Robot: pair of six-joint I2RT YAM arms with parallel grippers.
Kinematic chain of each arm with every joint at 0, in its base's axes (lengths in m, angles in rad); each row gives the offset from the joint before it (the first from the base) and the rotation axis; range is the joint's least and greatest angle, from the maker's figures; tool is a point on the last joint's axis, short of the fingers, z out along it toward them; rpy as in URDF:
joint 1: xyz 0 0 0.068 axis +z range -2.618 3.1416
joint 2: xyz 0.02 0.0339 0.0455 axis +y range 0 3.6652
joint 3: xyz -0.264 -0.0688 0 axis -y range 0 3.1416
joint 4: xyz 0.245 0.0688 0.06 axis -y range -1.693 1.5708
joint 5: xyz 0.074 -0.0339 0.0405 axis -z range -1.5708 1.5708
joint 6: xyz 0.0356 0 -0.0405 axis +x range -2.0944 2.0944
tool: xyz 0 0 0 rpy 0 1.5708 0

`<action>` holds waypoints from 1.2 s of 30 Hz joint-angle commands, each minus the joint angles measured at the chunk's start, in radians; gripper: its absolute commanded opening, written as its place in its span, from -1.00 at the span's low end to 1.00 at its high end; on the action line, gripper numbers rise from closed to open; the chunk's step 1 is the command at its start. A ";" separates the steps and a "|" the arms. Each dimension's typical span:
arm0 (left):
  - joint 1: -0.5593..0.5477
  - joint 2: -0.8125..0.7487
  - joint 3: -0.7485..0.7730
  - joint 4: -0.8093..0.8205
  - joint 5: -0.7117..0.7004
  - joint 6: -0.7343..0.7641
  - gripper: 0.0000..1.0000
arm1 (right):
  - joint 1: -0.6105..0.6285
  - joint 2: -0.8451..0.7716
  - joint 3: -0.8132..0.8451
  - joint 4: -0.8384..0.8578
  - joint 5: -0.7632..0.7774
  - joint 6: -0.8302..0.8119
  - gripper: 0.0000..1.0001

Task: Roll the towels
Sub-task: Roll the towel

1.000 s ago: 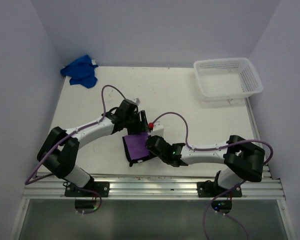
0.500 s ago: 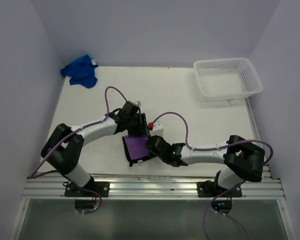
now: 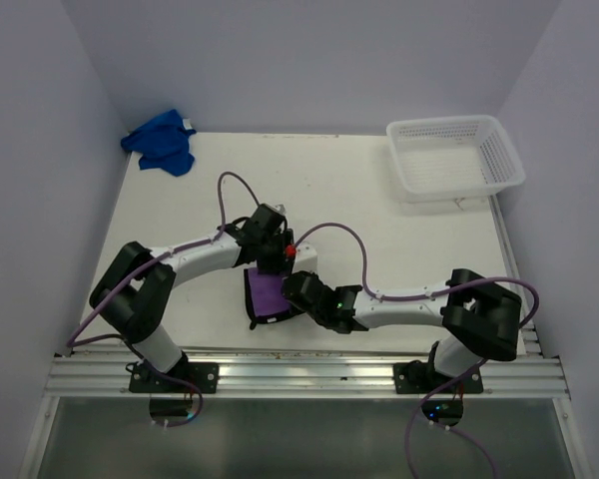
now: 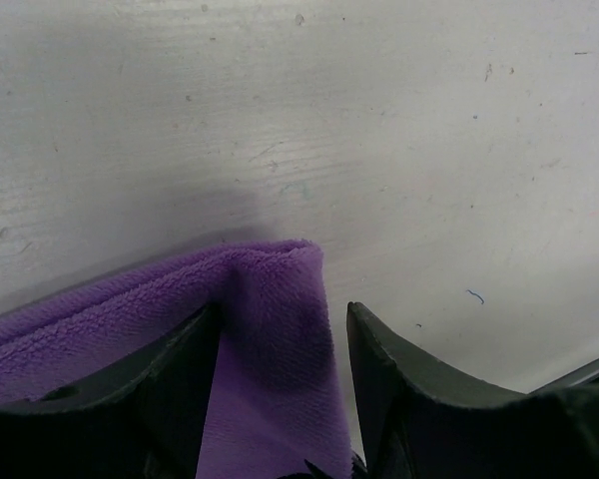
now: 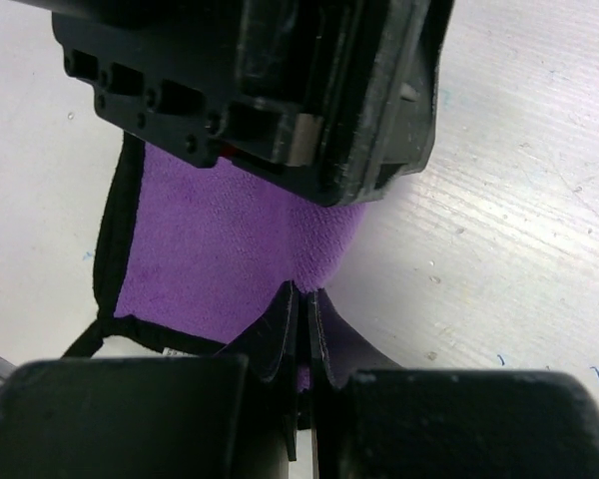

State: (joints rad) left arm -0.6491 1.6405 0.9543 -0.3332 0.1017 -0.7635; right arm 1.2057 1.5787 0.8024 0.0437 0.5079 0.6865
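Observation:
The dark purple towel (image 3: 267, 298) with a black hem lies near the table's front, between the two arms. My left gripper (image 3: 273, 261) is at its far edge. In the left wrist view (image 4: 283, 307) its jaws stand apart around a raised fold of the purple towel (image 4: 130, 309), with a sliver of table showing beside the right finger (image 4: 409, 389). My right gripper (image 3: 296, 291) is shut on the towel's right edge; in the right wrist view (image 5: 301, 291) the cloth (image 5: 210, 249) is pinched between the tips. The bright blue towel (image 3: 161, 142) lies crumpled at the far left corner.
A white mesh basket (image 3: 499, 150) stands at the far right corner. The walls enclose the white table (image 3: 359, 190) on three sides. The left gripper's body (image 5: 280, 90) hangs just beyond my right fingertips. Purple cables loop above both arms.
My left gripper has lowered a little at the purple towel's far edge. My right gripper has shifted slightly left, and the towel looks narrower and bunched.

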 commanded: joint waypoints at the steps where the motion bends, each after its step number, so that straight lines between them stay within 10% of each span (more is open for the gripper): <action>1: -0.012 0.008 0.058 -0.038 -0.028 0.030 0.14 | 0.008 0.018 0.058 -0.019 0.067 -0.007 -1.00; 27: -0.029 0.028 0.112 -0.118 -0.134 0.075 -0.98 | 0.009 0.075 0.115 -0.148 0.106 0.073 -1.00; 36: -0.029 0.019 0.078 -0.063 -0.163 0.024 -1.00 | 0.017 0.066 0.075 -0.156 0.099 0.082 -1.00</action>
State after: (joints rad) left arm -0.6758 1.6714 1.0328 -0.4320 -0.0231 -0.7212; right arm 1.2121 1.6497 0.8837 -0.0994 0.5777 0.7467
